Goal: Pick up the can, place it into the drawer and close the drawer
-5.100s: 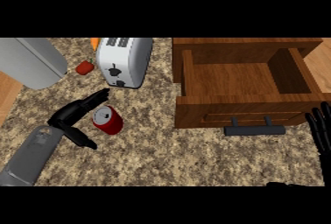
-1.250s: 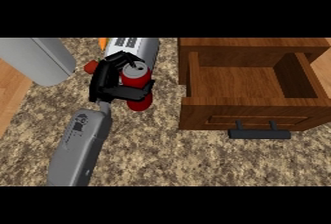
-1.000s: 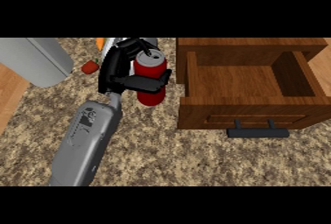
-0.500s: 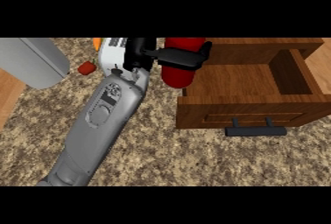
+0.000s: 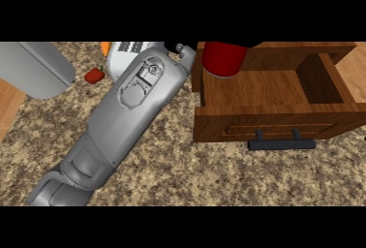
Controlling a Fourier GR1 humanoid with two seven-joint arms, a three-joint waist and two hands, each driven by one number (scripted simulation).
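The red can (image 5: 223, 60) hangs over the rear left part of the open wooden drawer (image 5: 271, 114), above its inside. My left hand (image 5: 175, 47) is curled round the can's top; only black bits of it show at the picture's upper band. The grey left forearm (image 5: 125, 116) runs from the lower left up to the can. The drawer's black handle (image 5: 281, 144) sticks out at its front. My right hand does not show.
A white toaster (image 5: 127, 51) lies partly under the forearm. A grey appliance (image 5: 34, 68) fills the upper left, with a small red item (image 5: 94, 75) and an orange tip (image 5: 106, 46) beside it. The counter's edge (image 5: 8, 104) runs along the left.
My left arm has carried the can from beside the toaster to the right and farther back, so it now hangs over the open drawer.
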